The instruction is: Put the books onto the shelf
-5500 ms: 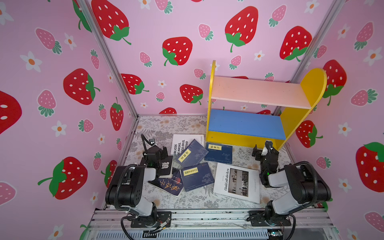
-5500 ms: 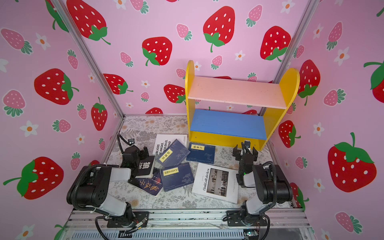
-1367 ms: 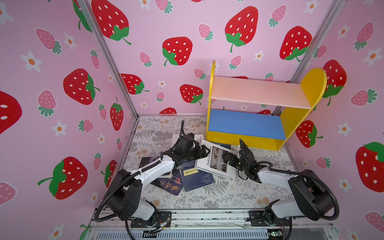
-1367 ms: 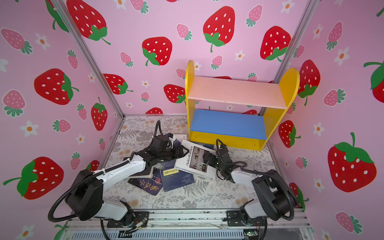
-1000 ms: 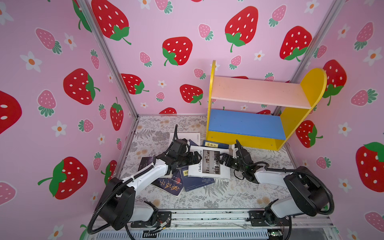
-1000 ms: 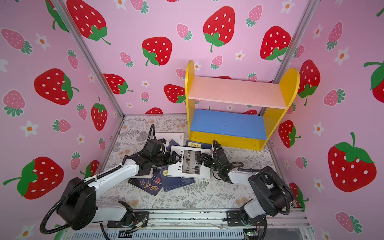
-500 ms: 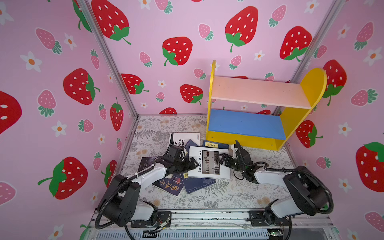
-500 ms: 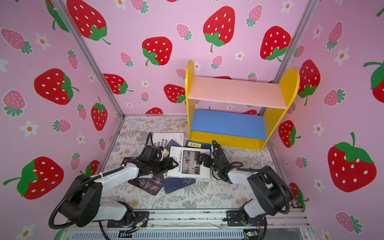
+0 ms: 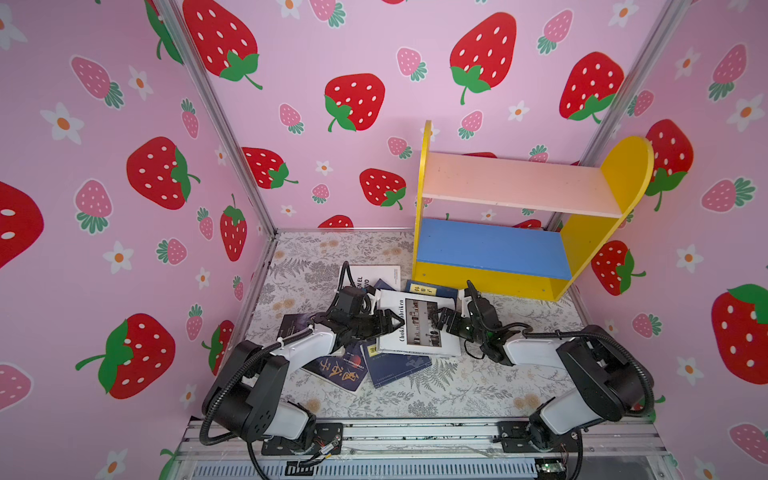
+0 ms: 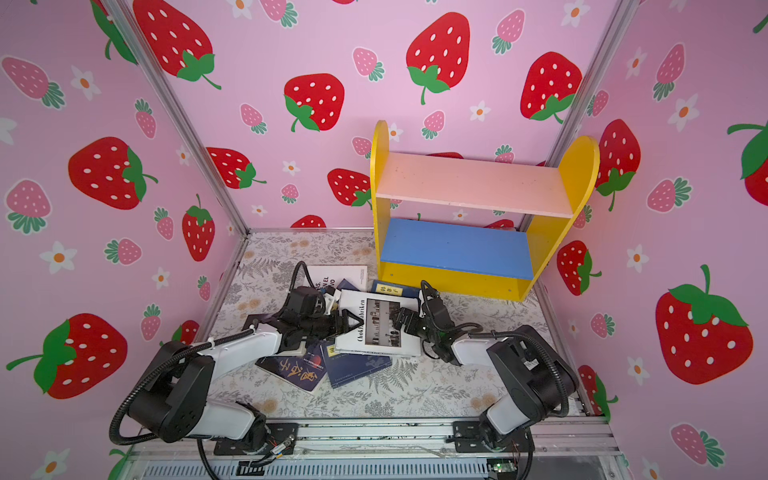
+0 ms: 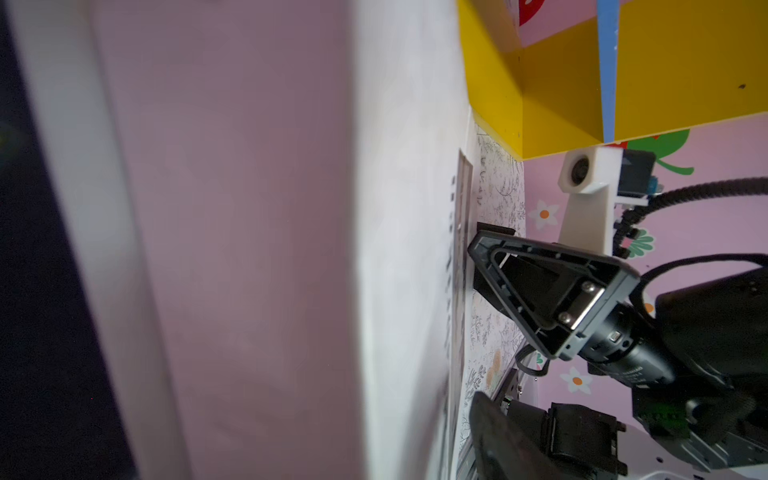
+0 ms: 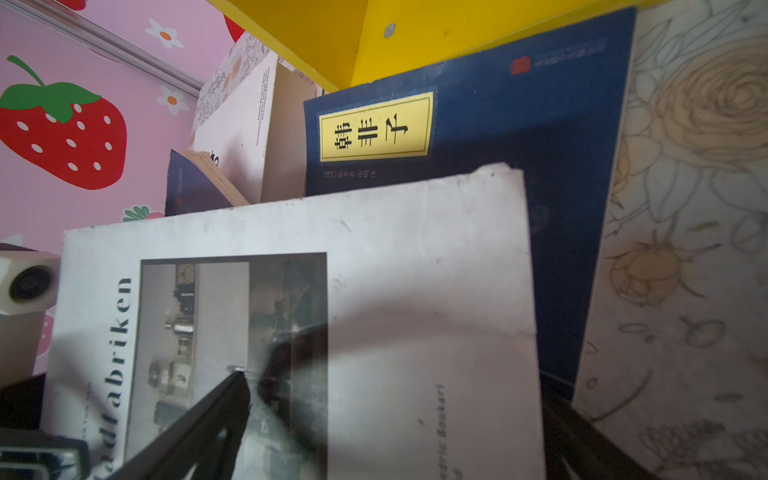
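The shelf (image 9: 511, 187) (image 10: 469, 183) stands empty at the back right, with a pink upper board and a blue lower board. The books lie in a loose pile on the floral table. A white book (image 9: 419, 328) (image 10: 378, 328) (image 12: 415, 257) lies on top. My left gripper (image 9: 388, 322) is open, low at this book's left edge; in the left wrist view one finger (image 11: 507, 436) stands clear of the cover. My right gripper (image 9: 442, 320) (image 12: 395, 386) is open at the right edge, one finger (image 12: 208, 415) over the cover.
A navy book with a yellow label (image 9: 432, 289) (image 12: 498, 124) lies against the shelf's base. A second white book (image 9: 376, 274) lies behind the pile. A dark book with gold characters (image 9: 338, 370) and another navy book (image 9: 399, 365) lie in front.
Since the earliest frames the white book has moved from the front right onto the middle of the pile. In the last second the left arm shifted a little at its left edge; the right arm barely moved.
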`<state>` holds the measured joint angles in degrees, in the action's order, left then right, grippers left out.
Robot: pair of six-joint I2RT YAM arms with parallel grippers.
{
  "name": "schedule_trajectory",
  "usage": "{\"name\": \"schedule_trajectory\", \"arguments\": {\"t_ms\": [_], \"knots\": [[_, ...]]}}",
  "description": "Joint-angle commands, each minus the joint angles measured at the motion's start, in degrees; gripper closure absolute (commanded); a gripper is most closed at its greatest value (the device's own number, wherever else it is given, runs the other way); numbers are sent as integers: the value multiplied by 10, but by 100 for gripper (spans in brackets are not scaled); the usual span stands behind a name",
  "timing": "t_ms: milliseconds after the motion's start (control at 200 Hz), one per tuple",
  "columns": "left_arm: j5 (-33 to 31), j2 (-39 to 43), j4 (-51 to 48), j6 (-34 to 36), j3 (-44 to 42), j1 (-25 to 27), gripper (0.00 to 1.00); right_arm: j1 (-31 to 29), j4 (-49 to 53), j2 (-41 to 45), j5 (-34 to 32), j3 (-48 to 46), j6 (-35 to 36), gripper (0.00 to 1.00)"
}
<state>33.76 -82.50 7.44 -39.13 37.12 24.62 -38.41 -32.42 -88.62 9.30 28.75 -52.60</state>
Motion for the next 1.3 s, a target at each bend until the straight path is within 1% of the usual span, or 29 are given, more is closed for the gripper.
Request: {"name": "schedule_trajectory", "arguments": {"t_ms": [0, 215, 280, 400, 435, 570, 665, 800, 935, 1061, 1206, 1296], "knots": [[14, 23, -6, -1, 29, -1, 26, -3, 6, 6, -3, 12, 9, 0], [-25, 76, -44, 3, 41, -1, 26, -3, -7, 19, 3, 17, 19, 0], [-40, 90, -66, 11, 48, -1, 24, -4, -16, 20, 6, 16, 18, 0], [-56, 92, -93, 10, 64, 0, 23, -3, -31, 20, 12, 14, 18, 0], [-58, 89, -100, 7, 68, 0, 26, -3, -33, 20, 12, 14, 16, 0], [-63, 81, -110, -8, 69, 2, 40, -3, -38, 24, 11, 11, 18, 0], [-72, 85, -122, -7, 69, 1, 45, -2, -38, 30, 7, 7, 18, 0], [-74, 88, -128, -12, 67, 1, 49, 3, -38, 40, 3, 6, 22, 0], [-45, 82, -71, -53, 42, 1, 53, 18, -30, 59, 3, 3, 29, 0], [-23, 74, 9, -106, 19, 3, 58, 52, -12, 103, 5, -8, 36, 0], [-20, 45, 93, -159, 20, 15, 62, 112, 60, 169, -2, -13, 56, 0], [-25, 11, 137, -185, 36, 29, 64, 158, 134, 221, -19, -13, 65, 0]]}}
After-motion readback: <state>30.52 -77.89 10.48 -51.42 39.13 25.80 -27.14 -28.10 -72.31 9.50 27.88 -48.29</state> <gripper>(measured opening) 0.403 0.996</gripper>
